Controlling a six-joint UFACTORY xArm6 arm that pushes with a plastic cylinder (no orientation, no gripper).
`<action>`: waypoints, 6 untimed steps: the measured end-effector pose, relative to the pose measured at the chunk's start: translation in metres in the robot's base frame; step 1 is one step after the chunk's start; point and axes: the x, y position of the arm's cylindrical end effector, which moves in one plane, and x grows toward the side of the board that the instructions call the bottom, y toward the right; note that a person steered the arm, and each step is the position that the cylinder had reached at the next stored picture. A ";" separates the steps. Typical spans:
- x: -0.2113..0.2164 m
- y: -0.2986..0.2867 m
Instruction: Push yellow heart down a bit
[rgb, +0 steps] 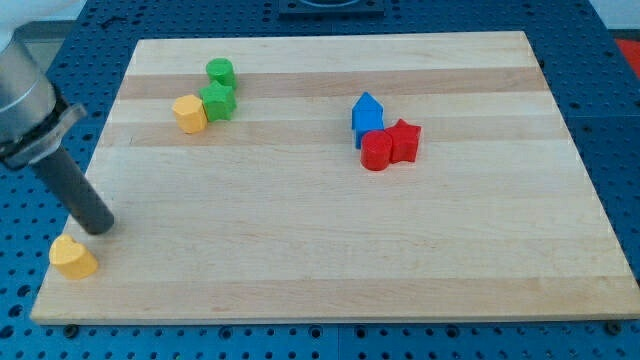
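The yellow heart lies near the board's bottom left corner. My tip rests on the board just above and to the right of the heart, very close to it; I cannot tell whether they touch. The dark rod rises from the tip toward the view's upper left.
A yellow hexagon block, a green star-like block and a green cylinder cluster at the upper left. A blue house-shaped block, a red cylinder and a red star-like block cluster right of centre. The wooden board sits on a blue pegboard.
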 end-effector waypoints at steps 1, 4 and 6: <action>-0.012 -0.017; 0.041 -0.044; 0.047 -0.039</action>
